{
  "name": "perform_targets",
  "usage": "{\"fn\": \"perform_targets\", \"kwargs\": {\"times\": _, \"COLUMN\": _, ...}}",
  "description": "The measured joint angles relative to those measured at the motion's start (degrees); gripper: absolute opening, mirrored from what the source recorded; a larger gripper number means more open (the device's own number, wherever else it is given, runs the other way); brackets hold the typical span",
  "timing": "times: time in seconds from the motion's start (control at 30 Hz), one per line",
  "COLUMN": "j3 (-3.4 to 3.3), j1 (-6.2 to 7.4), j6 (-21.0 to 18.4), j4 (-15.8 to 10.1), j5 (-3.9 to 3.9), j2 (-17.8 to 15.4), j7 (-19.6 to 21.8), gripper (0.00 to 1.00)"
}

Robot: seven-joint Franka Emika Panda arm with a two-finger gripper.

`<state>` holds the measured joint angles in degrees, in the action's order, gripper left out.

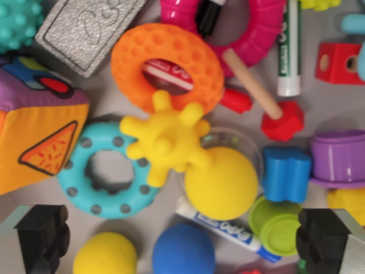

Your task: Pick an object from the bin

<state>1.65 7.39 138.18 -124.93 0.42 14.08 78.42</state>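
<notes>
Your end effector (pixel 182 240) is spread wide, holding nothing. Just above it: yellow spiky toy (pixel 165 137), knobbed, on a yellow ball (pixel 221 182). Between the fingers: blue ball (pixel 183 249); white marker (pixel 228 228) reads "EXPO".

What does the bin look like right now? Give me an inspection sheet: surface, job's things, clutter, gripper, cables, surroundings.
Surface: grey bin floor, mostly covered by toys.
Job's things: yellow spiky toy at centre, overlapping the orange ring and the teal ring; large yellow ball beside it; blue ball and small yellow ball near the bottom edge.
Clutter: pink ring, fabric cube, grey block, four markers, purple cup, blue block, green lid.
Gripper: gripper open, fingers at both lower corners, holding nothing.
Cables: nothing seen.
Surroundings: nothing seen beyond the bin.
</notes>
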Motion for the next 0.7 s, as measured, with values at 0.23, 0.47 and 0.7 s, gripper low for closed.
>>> {"fn": "perform_targets", "kwargs": {"times": 0.23, "j3": 0.00, "j1": 2.07, "j6": 2.75, "j4": -0.72, "j5": -0.14, "j2": 1.99, "j7": 4.86, "gripper": 1.00}}
{"fn": "perform_targets", "kwargs": {"times": 0.47, "j3": -0.02, "j1": 4.15, "j6": 5.47, "j4": -1.09, "j5": -0.29, "j2": 4.15, "j7": 9.87, "gripper": 1.00}}
{"fn": "perform_targets", "kwargs": {"times": 0.7, "j3": -0.19, "j1": 6.50, "j6": 8.22, "j4": -1.14, "j5": -0.42, "j2": 6.75, "j7": 15.08, "gripper": 1.00}}
